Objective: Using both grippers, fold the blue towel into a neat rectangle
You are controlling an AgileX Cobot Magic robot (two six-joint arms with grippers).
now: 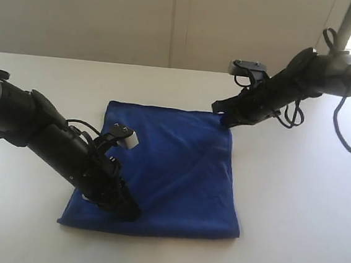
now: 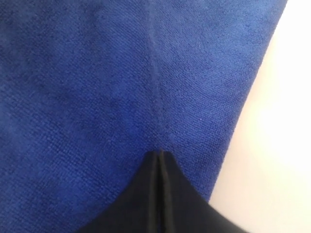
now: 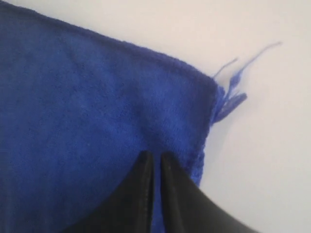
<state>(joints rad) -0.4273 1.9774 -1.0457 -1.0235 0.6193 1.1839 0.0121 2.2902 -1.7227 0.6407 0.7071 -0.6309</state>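
Nearest the camera, the left gripper [image 1: 129,211] presses its tips on the near edge of the blue towel [image 1: 178,169], left of the middle. Its jaws are almost closed, and whether any cloth is pinched cannot be told. The towel lies flat on the white surface [image 1: 299,199] as a rough rectangle, narrower at the far edge. At the far right corner, the right gripper [image 1: 222,118] is almost closed, with blue cloth showing in the thin gap between its jaws. Loose blue threads [image 3: 233,92] trail from that corner onto the surface.
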